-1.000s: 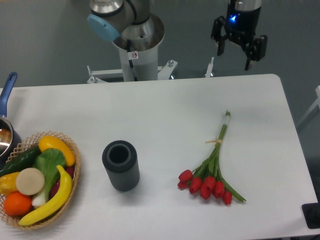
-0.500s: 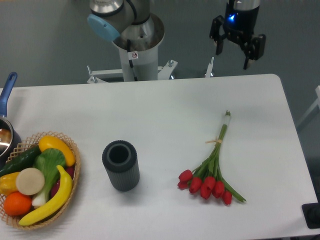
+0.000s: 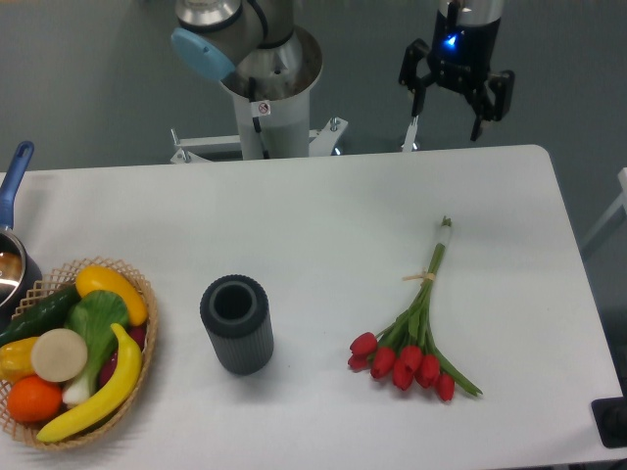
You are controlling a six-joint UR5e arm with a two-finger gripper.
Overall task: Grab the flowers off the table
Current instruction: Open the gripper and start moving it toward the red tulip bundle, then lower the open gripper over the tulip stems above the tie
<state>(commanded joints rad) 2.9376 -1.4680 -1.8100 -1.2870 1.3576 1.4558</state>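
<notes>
The flowers [image 3: 416, 333], a small bunch of red tulips with thin green stems tied by a pale band, lie on the white table [image 3: 323, 215] right of centre. Their heads point toward the front edge and the stems run up to the back. My gripper [image 3: 446, 110] hangs open high above the table's back edge, well behind the stem ends, with nothing between its fingers.
A dark grey ribbed cylinder [image 3: 236, 323] stands upright left of the flowers. A wicker basket [image 3: 137, 377] of fruit and vegetables sits at the front left, with a blue-handled pot [image 3: 12, 235] behind it. The arm's base [image 3: 269, 88] rises behind the table's back edge.
My gripper has shifted a little to the left, turning slightly. It stays open. The flowers have not moved.
</notes>
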